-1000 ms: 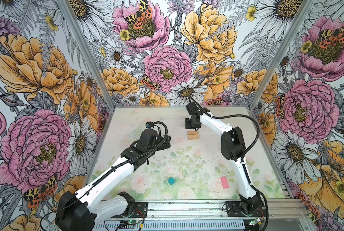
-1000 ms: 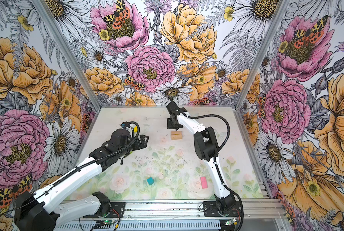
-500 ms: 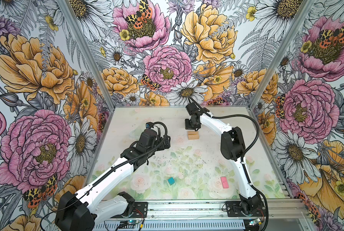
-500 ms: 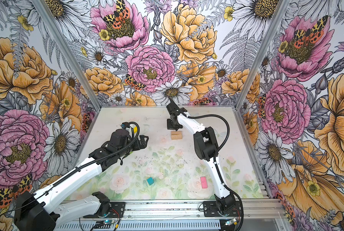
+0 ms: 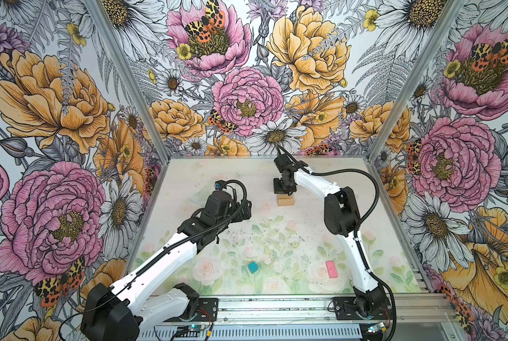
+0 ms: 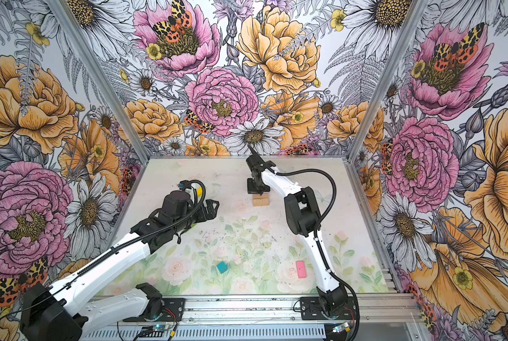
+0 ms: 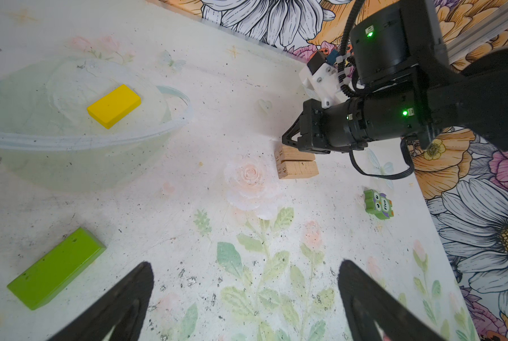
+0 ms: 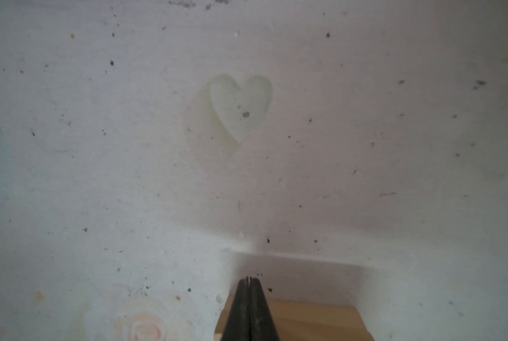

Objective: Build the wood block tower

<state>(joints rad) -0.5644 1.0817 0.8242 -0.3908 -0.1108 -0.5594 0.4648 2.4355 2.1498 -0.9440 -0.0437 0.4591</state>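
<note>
Two tan planks [image 7: 298, 170]; one each: yellow bar [image 7: 114, 106], green block [image 7: 56, 268], teal cube [image 5: 253, 266], pink slab [image 5: 331, 269], owl [image 7: 378, 204], bowl [image 7: 78, 143].

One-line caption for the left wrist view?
Open left gripper faces shut right gripper over two tan planks; yellow block in clear bowl, lime green block, owl figure apart.

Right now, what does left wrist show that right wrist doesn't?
Left wrist only: yellow bar in the clear bowl, lime block, green figure, open left gripper. Right wrist only: nothing new, just the right gripper seen shut, close up. Both: right gripper, tan planks, heart print, some bowl rim.
</note>
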